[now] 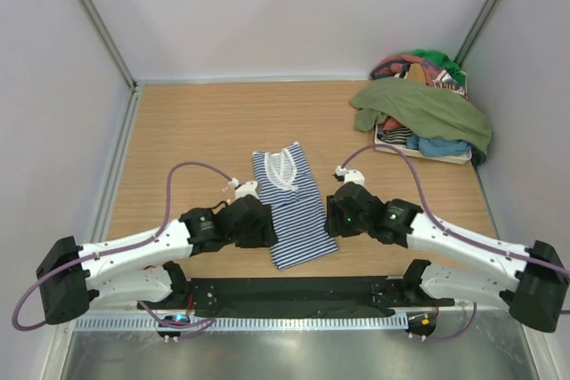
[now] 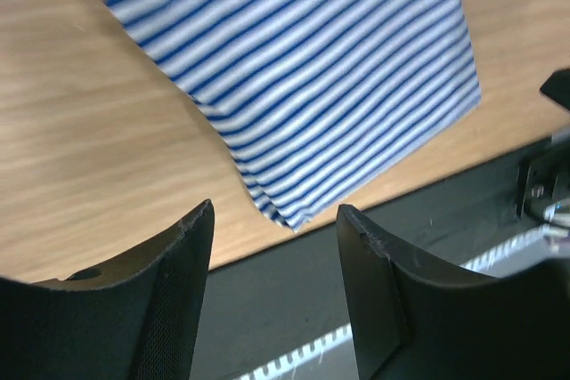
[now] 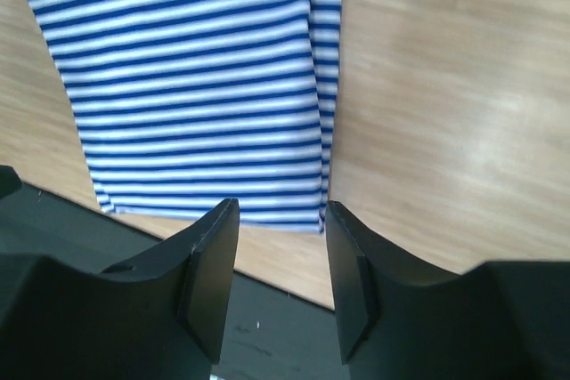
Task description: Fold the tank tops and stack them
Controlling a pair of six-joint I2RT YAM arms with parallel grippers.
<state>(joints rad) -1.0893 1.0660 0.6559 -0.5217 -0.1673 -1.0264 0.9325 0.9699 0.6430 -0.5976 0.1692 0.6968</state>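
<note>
Hands point(image 2: 276, 213) point(image 3: 281, 207) by striped top point(image 1: 294, 211); perhaps laundry point(image 1: 429, 115)

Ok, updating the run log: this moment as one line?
striped tank top: folded lengthwise, flat on table | left tool: open, empty | right tool: open, empty | olive top: on pile, far right

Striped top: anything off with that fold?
Striped top lies tilted on the table, not square to its front edge. In the right wrist view a lower layer peeks out along one side, so the edges do not line up.
</note>
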